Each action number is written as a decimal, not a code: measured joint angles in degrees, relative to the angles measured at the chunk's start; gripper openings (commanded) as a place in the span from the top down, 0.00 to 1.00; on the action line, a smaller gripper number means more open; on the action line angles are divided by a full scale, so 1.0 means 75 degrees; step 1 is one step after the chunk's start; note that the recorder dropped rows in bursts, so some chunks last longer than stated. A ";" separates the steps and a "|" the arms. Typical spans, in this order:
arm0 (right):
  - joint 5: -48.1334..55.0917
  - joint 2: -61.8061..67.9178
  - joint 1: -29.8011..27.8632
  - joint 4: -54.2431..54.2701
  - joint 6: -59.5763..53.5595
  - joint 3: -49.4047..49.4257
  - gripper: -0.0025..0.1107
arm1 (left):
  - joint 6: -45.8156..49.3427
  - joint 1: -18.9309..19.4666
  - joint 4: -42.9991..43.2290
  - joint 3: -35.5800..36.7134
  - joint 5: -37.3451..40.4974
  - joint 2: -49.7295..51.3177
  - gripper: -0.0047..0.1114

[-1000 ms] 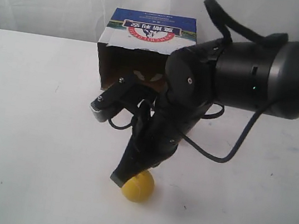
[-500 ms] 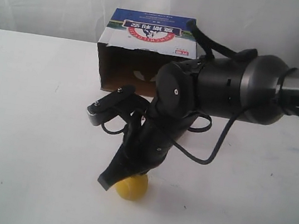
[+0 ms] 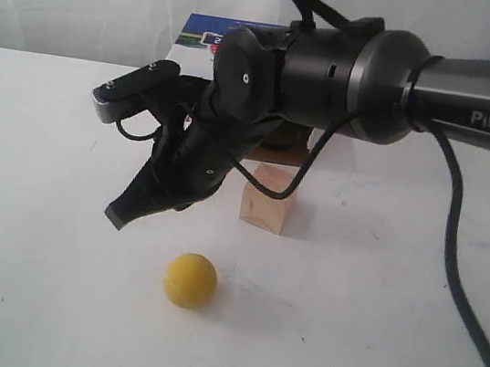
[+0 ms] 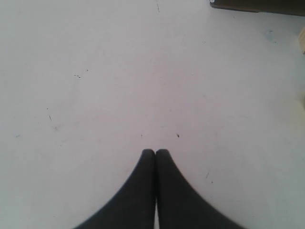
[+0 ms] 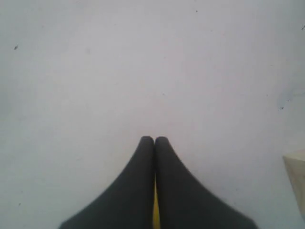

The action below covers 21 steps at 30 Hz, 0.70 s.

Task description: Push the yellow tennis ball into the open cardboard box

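Note:
The yellow tennis ball lies free on the white table near the front. My right gripper hangs shut above and to the left of it, not touching it. In the right wrist view the right gripper is shut, and a thin strip of the yellow ball shows through the slit behind the tips. The cardboard box stands at the back, mostly hidden by the arm; only a corner of its blue top shows. My left gripper is shut over bare table and is outside the exterior view.
A pale wooden cube sits between the ball and the box, under the arm, and shows at the edge of the right wrist view as the cube. A black cable trails over the table's right side. A dark edge crosses the left wrist view's corner.
The right gripper has lifted off the ball and swung up and left. The ball has rolled a little to the left. The wooden cube has come into sight.

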 measured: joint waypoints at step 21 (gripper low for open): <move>-0.0118 0.1056 0.0092 -0.0160 0.0000 0.0044 0.98 | 0.0000 0.0000 0.0000 0.0000 0.0000 0.0000 0.96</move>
